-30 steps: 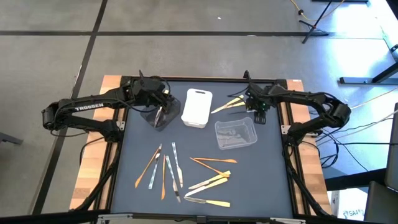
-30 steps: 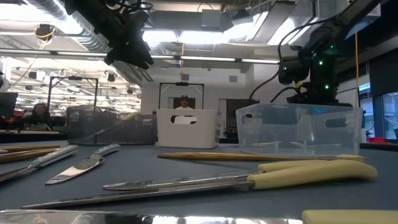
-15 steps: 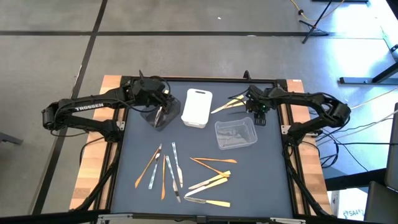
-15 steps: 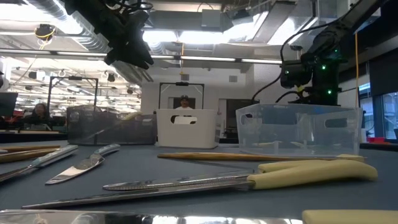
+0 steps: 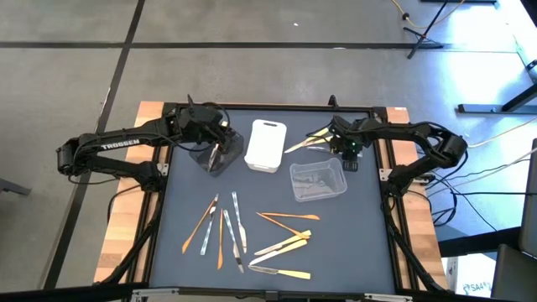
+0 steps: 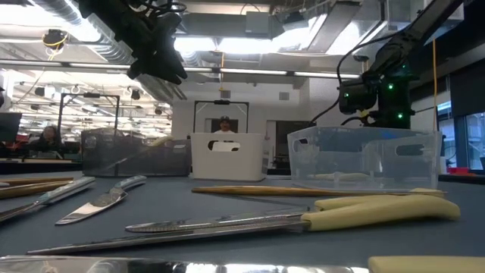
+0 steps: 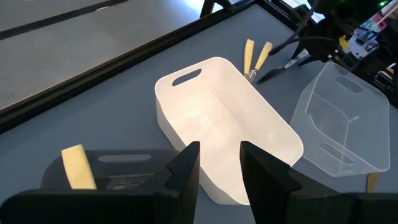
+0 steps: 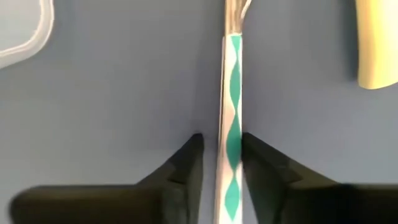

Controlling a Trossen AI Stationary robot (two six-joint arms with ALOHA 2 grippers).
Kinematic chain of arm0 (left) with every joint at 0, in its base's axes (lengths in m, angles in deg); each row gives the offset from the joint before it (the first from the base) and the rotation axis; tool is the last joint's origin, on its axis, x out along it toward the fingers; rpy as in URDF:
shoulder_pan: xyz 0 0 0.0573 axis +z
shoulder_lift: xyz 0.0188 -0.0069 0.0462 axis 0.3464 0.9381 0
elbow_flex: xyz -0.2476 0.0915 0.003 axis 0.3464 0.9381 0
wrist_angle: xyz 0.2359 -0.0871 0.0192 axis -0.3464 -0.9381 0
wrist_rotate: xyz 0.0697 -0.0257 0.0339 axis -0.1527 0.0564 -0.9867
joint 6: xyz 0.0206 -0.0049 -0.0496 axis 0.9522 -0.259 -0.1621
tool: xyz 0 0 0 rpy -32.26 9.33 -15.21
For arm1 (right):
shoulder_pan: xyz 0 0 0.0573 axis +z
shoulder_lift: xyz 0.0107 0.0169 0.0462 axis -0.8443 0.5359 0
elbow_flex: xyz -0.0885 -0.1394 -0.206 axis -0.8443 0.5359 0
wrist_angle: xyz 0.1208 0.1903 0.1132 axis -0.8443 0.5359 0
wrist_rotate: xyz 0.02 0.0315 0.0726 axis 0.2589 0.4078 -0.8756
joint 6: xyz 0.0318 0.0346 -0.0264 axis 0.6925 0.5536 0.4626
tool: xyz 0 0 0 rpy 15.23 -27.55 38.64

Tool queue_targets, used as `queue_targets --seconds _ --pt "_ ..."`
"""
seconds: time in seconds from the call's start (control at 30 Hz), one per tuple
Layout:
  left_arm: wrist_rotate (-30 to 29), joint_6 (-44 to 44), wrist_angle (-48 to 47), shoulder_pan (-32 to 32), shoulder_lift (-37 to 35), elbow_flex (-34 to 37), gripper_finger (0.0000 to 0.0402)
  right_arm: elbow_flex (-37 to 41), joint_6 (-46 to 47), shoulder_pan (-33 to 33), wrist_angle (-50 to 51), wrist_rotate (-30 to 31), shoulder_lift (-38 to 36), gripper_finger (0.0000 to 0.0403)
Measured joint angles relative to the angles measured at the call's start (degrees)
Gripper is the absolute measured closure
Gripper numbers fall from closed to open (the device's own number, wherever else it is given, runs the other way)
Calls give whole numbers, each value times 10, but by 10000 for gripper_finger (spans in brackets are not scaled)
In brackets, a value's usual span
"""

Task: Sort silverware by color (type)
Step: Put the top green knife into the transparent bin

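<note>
A utensil with a white-and-teal patterned handle (image 8: pixel 231 149) lies flat on the dark mat at the far right. My right gripper (image 8: pixel 222 140) points down over it, open, one finger on each side of the handle. A pale yellow handle (image 8: pixel 373 50) lies beside it. In the high view this gripper (image 5: pixel 344 149) is next to two yellow-handled pieces (image 5: pixel 306 141). More silverware (image 5: pixel 252 235) lies scattered on the near half. My left gripper (image 7: pixel 219 155) hangs open with nothing in it above the black tray (image 5: pixel 205 159), where a yellow handle (image 7: pixel 78 168) rests. My right gripper comes from above with its fingers astride the patterned handle (image 8: pixel 231 180), lying across it. One finger (image 8: pixel 261 168) sits against the handle's side. A strip of mat shows between the other finger (image 8: pixel 186 165) and the handle. The utensil lies flat on the mat.
A white tray (image 5: pixel 266 145) stands between the black tray and a clear tray (image 5: pixel 319 180), which is just near of my right gripper. The mat's far edge (image 5: pixel 294 107) runs close behind. People show in the room beyond (image 6: pixel 223 125).
My right gripper has sunk toward the mat behind the clear tray.
</note>
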Motion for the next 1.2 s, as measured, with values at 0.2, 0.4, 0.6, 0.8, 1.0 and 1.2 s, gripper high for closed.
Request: queue_targets --seconds 0.2,0.4,0.6,0.8,1.0,1.2 --pt "0 0 0 0 0 0 293 1 1 0 -3 5 1 370" --pt "0 0 0 0 0 0 293 0 1 0 -3 8 1 391" --pt "0 0 0 0 0 0 293 -21 2 0 24 8 4 385" --pt "0 0 0 0 0 0 293 -55 2 -1 56 21 6 396" --pt "-2 0 0 0 0 0 293 -84 7 -1 103 43 5 395" --pt "-2 0 0 0 0 0 293 -109 15 0 161 45 4 397"
